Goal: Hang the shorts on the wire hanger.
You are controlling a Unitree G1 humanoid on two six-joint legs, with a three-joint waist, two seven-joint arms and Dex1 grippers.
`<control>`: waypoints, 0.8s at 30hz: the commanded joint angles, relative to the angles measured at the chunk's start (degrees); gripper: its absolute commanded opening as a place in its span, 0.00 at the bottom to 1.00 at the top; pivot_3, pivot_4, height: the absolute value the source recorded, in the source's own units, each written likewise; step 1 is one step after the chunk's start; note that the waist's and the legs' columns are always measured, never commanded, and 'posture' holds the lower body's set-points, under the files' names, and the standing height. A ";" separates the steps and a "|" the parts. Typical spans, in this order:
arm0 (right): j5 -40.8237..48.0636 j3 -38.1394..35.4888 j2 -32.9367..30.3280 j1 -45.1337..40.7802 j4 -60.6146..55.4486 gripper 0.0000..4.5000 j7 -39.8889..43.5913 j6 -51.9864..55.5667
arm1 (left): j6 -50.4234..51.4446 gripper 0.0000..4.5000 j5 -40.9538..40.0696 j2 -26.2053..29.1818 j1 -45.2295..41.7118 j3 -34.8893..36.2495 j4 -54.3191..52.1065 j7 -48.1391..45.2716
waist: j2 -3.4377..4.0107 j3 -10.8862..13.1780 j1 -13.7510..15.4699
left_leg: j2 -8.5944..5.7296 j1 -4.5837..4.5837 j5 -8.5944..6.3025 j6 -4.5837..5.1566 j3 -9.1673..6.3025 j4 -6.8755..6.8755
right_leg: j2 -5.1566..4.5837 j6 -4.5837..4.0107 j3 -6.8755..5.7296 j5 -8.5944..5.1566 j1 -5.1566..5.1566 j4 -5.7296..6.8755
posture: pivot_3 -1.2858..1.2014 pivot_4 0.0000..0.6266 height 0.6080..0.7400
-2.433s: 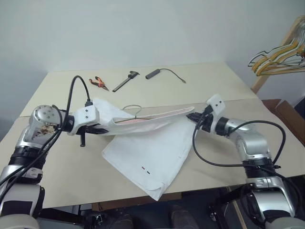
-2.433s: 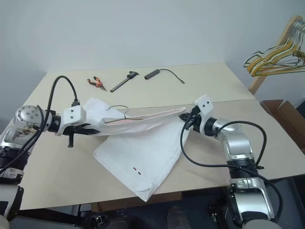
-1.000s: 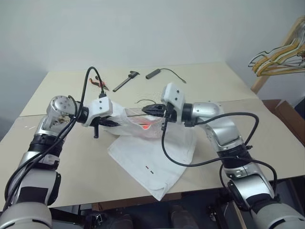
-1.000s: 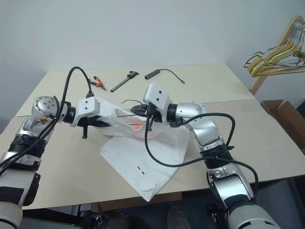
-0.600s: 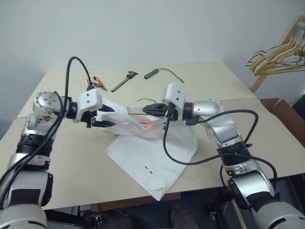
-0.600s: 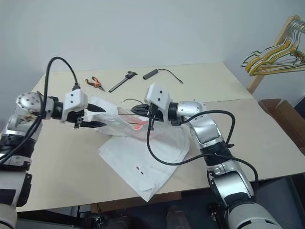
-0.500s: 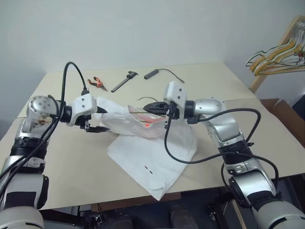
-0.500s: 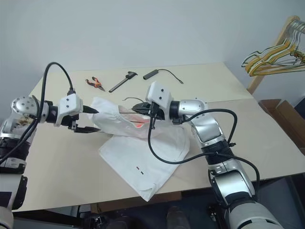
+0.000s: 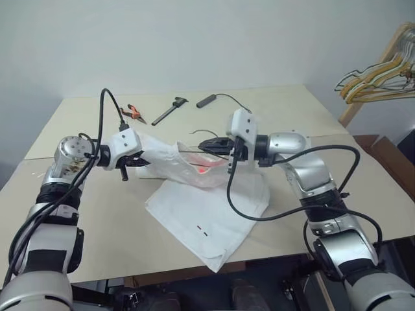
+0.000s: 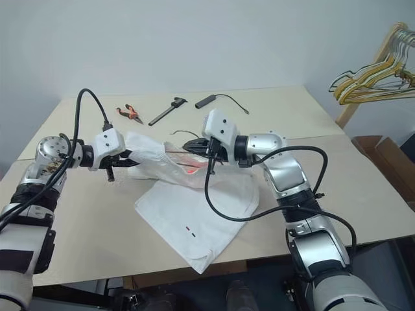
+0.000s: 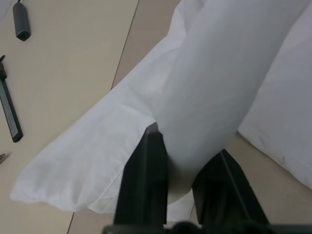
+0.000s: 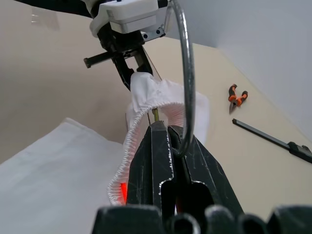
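left hand [image 10: 127, 157] clenched on a fold of the shorts [image 10: 194, 220]; in the left wrist view its two black fingers [image 11: 146, 180] pinch white cloth between them; right hand [image 10: 192, 146] clenched too, grasping the wire hanger [image 12: 187, 87]; in the right wrist view the wire hook curves up just above the fingers [image 12: 158, 161] and the elastic edge wraps round them, a red glow showing through the cloth at the fingertips; the two hands face each other, the upper part of the shorts bunched and lifted between them over the middle of the bench [image 10: 337, 168]; the rest of the shorts hangs down and lies flat on the bench toward the near edge, two tiny dark marks near its hem; pliers [image 10: 128, 113] with orange grips, a black tool [image 10: 167, 109] and a black cabled device [image 10: 209, 100] lie at the far side of the bench, well apart from the shorts; bunch of yellow and wooden hangers [image 10: 369, 74] at far right, off the bench; no readable writing or labels.
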 commanded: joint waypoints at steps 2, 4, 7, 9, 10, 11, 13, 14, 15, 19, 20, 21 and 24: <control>0.91 -2.19 -0.87 -1.17 -1.52 0.00 0.47 -0.66 | -1.63 0.00 0.17 2.77 -1.57 0.39 0.10 -3.38 | 0.00 0.00 0.00 | 0.00 0.00 0.00 0.00 0.00 0.00 | -0.01 0.00 0.00 0.00 0.00 0.00 | 0.50 0.00 1.00; 0.88 -2.30 -1.48 -1.03 -1.46 0.00 0.98 -0.75 | -2.02 0.00 0.13 3.69 -2.01 0.80 0.03 -3.84 | 0.00 0.00 0.04 | 0.00 -0.01 0.00 0.00 0.00 -0.01 | -0.01 0.00 0.00 0.00 0.00 -0.01 | 0.50 0.01 1.00; -0.01 -1.82 -2.81 -0.50 -1.20 0.00 1.67 -1.52 | -2.41 0.00 -0.57 4.45 -3.11 2.39 0.55 -2.20 | 0.00 0.00 0.19 | -0.01 -0.02 0.00 0.00 0.00 0.00 | -0.02 0.00 0.00 0.00 0.00 -0.02 | 0.50 0.01 1.00; -1.87 -0.80 -4.03 -0.10 -0.53 0.00 1.87 -3.06 | -2.08 0.00 -1.48 4.93 -3.69 3.44 0.82 -1.99 | -0.01 0.00 0.40 | -0.01 -0.02 0.00 0.00 0.00 0.00 | -0.02 0.00 0.00 0.00 0.00 -0.02 | 0.50 0.01 1.00; -2.53 -0.45 -4.38 0.01 -0.20 0.00 1.79 -3.57 | -1.94 0.00 -1.53 5.13 -3.71 3.66 0.77 -1.74 | -0.01 -0.01 0.43 | -0.01 -0.02 0.00 0.00 0.00 0.00 | -0.02 0.00 -0.01 0.00 0.00 -0.02 | 0.50 0.01 1.00; -2.70 -0.43 -4.40 0.00 0.04 0.00 1.70 -3.71 | -1.96 0.00 -1.43 5.24 -3.60 3.72 0.73 -1.60 | -0.01 -0.01 0.40 | -0.01 -0.02 0.00 0.00 0.00 0.01 | -0.02 0.00 -0.01 0.00 0.01 -0.02 | 0.51 0.01 1.00; -2.21 -0.87 -4.08 -0.31 0.21 0.00 1.79 -3.27 | -2.26 0.00 -1.43 5.13 -2.57 3.62 -0.05 -1.86 | -0.01 -0.01 0.36 | -0.01 -0.02 0.00 0.00 0.01 0.01 | -0.02 0.00 0.00 0.00 0.01 -0.02 | 0.51 0.01 1.00; -2.14 -0.96 -4.01 -0.50 0.20 0.00 1.92 -3.18 | -2.27 0.00 -1.48 4.94 -1.89 3.45 -0.72 -2.15 | -0.01 -0.01 0.30 | -0.01 -0.01 0.00 0.00 0.01 0.00 | -0.01 0.00 0.00 0.00 0.01 -0.02 | 0.51 0.01 1.00; -2.21 -0.86 -4.15 -0.69 0.17 0.00 2.21 -3.06 | -2.56 0.00 -1.56 4.74 -1.23 3.36 -1.38 -2.27 | -0.01 -0.01 0.25 | -0.01 -0.01 0.00 0.00 0.01 0.00 | -0.01 0.00 0.00 0.00 0.01 -0.02 | 0.51 0.01 1.00; -1.80 -1.48 -4.14 -1.70 0.36 0.00 2.56 -2.32 | -0.94 0.00 -2.35 4.01 0.54 3.15 -3.99 -3.62 | -0.01 -0.01 0.28 | 0.00 -0.01 0.00 0.00 0.00 0.00 | -0.01 0.00 0.00 0.00 0.00 -0.01 | 0.50 0.00 1.00; -1.49 -1.79 -4.05 -1.94 0.20 0.00 2.51 -1.94 | 0.00 0.10 -2.82 3.91 1.08 3.01 -5.06 -4.92 | -0.01 -0.01 0.29 | 0.00 -0.01 0.00 0.00 0.00 0.00 | -0.02 0.00 0.00 0.00 0.00 -0.01 | 0.50 0.00 1.00; -1.16 -2.03 -3.97 -2.28 -0.19 0.00 2.42 -1.25 | 0.23 0.14 -3.42 3.86 1.95 2.75 -6.53 -6.80 | -0.01 -0.01 0.28 | -0.01 -0.01 0.00 0.00 0.00 0.00 | -0.02 0.00 0.00 0.00 0.00 -0.01 | 0.50 0.00 1.00; -0.41 -2.19 -3.69 -3.43 -1.26 0.00 2.26 1.08 | -0.68 0.34 -3.02 3.52 3.81 2.36 -9.72 -7.15 | -0.01 -0.02 0.28 | 0.00 -0.01 0.00 0.00 0.00 0.00 | -0.02 0.00 0.00 0.00 0.00 0.00 | 0.50 0.00 1.00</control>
